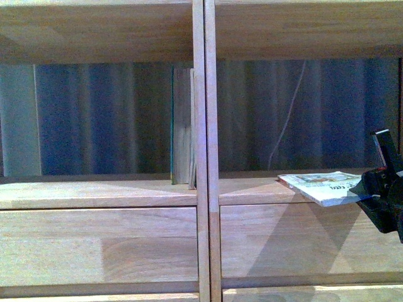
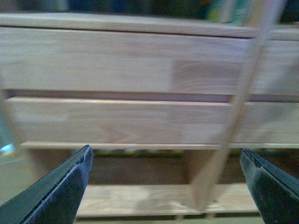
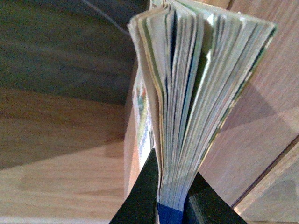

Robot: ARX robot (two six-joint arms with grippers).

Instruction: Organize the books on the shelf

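Because the white softcover (image 1: 321, 187) is thin and limp, its pages fanning loose in the right wrist view, it looks light but apt to sag and slip. The right gripper (image 1: 373, 189) pinches one edge, possibly the spine end; it's hard to tell. That book lies nearly flat on the shelf (image 1: 101, 195), well right of the centre post (image 1: 205, 126), overhanging the front. The brownish book (image 1: 182, 129) stands just left of that post. The left gripper (image 2: 163, 191) gapes wide, empty. I'd grip nearer the spine.

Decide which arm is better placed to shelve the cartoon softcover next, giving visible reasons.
Right. The right gripper clamps the softcover, its far end at the right compartment's ledge. The left gripper is open, empty, facing drawer fronts.
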